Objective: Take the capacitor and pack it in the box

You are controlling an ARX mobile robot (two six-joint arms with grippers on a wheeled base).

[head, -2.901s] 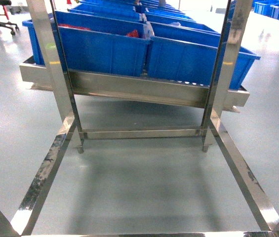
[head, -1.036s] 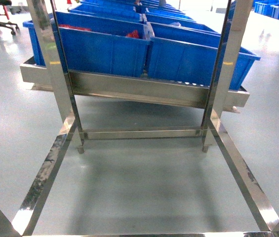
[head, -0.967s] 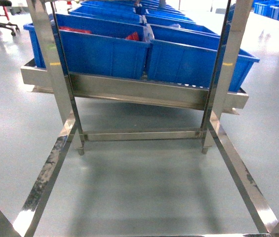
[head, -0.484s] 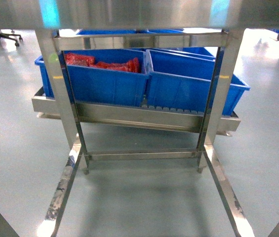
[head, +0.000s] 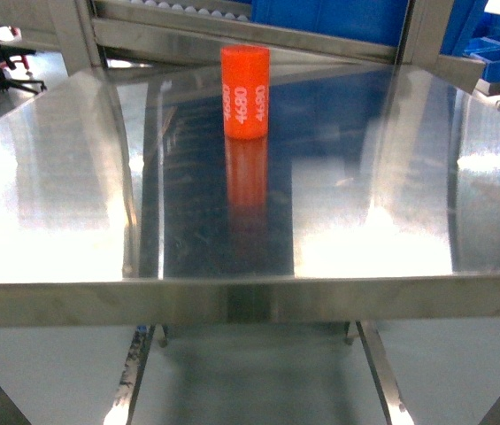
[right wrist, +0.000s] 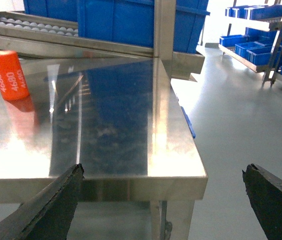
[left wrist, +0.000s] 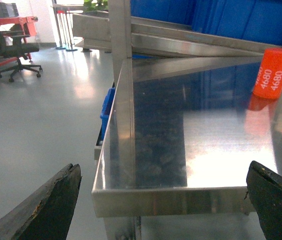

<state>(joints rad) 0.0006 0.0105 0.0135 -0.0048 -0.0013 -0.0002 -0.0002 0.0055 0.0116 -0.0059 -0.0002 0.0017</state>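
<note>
The capacitor (head: 246,92) is an orange upright cylinder printed "4680", standing at the far middle of a shiny steel table (head: 250,292). It shows at the far right in the left wrist view (left wrist: 274,73) and at the far left in the right wrist view (right wrist: 9,75). My left gripper (left wrist: 163,166) hangs open just off the table's near left corner, nothing between its dark fingers. Off the near right corner, my right gripper (right wrist: 163,167) is open and empty too. Both are well short of the capacitor. Neither gripper shows in the head view. The box is out of view.
Blue bins (head: 329,18) sit on a steel roller rack just behind the table. An office chair (left wrist: 18,50) stands on the grey floor to the left. Shelves with more blue bins (right wrist: 253,30) stand to the right. Steel uprights rise at the table's far corners.
The head view has risen from the floor and low rack under the table to the table top. The capacitor has come into view.
</note>
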